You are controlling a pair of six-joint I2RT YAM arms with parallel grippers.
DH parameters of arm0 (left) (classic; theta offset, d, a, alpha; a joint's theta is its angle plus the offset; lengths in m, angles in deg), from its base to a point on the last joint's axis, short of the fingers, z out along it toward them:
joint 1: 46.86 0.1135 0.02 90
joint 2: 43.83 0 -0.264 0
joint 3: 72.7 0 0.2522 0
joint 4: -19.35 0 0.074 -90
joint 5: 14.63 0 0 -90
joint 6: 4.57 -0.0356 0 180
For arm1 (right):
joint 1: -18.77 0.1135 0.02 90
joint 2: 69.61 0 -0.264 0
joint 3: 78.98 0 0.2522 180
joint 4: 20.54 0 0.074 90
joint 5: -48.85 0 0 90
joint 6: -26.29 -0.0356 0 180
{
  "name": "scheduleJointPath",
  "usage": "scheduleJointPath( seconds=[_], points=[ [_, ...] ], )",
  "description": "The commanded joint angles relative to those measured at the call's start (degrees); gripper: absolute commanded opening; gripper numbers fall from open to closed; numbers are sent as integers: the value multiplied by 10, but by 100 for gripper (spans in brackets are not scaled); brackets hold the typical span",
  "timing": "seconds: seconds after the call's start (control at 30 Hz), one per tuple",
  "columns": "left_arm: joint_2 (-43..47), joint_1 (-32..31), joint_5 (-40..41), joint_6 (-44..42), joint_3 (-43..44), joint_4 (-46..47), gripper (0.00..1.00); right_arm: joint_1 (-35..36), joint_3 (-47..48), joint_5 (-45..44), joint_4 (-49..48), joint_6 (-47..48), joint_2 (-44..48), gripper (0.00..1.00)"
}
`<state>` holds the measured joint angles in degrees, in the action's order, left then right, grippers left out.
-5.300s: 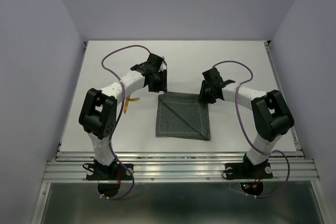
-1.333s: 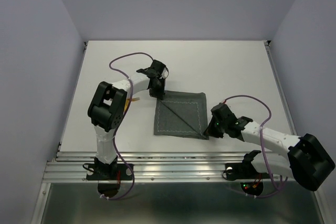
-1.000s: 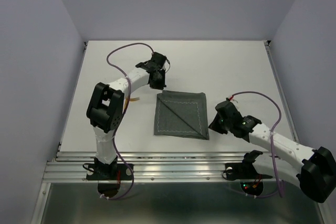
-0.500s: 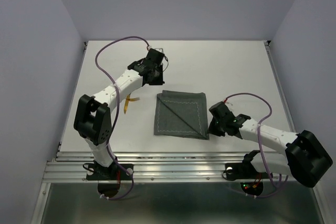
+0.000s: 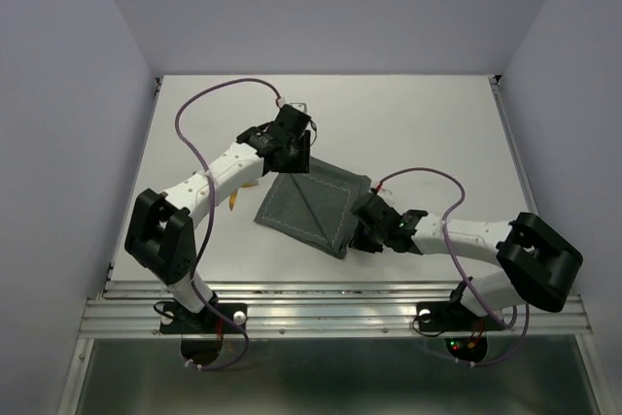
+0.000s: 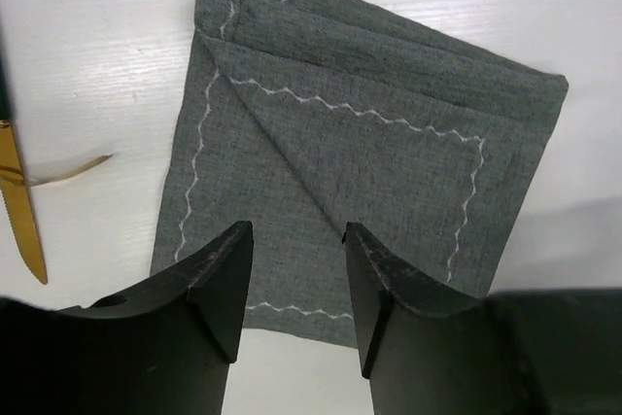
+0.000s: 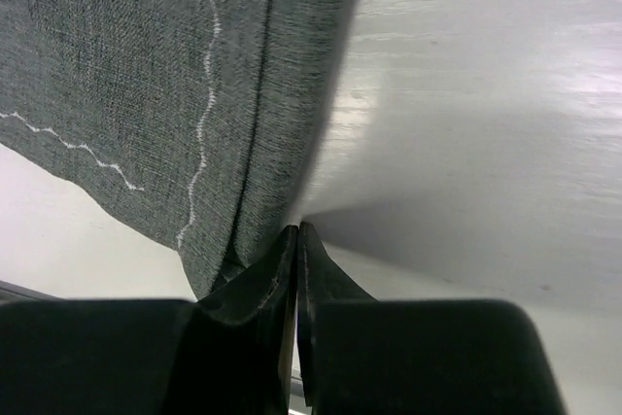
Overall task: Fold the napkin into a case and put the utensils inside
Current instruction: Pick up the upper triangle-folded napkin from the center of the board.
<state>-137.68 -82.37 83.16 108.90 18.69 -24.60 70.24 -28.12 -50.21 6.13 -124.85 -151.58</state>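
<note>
Napkin (image 5: 311, 203) shown folded, utensils (image 6: 21, 203) not yet inserted; left claw (image 6: 294, 240) spread apart, right claw (image 7: 296, 232) pressed together beside the hem.

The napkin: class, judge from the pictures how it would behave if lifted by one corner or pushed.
Probably floppy: the napkin is thin cloth lying flat in folded layers, so a lifted corner would likely droop. Probably light, so a push across the smooth white table may slide it whole. Its loose layers might shift apart.
</note>
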Motion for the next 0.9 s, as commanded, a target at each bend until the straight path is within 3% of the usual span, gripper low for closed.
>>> scheduleJointPath(
  seconds=[0.0,0.17,0.2,0.3,0.53,0.87],
  points=[
    [44,-44,11,11,-27,-1,56,-28,-31,-39,50,-7,67,9],
    [61,-108,21,40,-80,20,61,-152,-91,-9,90,32,204,23],
    [62,-132,25,48,-85,22,63,-171,-96,-3,95,41,219,34],
    [53,-190,48,78,-92,23,65,-222,-103,16,127,66,259,48],
    [-5,-300,115,123,-58,-12,67,-233,-83,24,139,74,260,61],
    [-92,-352,142,114,-30,-9,66,-239,-83,23,145,71,270,66]
  ],
)
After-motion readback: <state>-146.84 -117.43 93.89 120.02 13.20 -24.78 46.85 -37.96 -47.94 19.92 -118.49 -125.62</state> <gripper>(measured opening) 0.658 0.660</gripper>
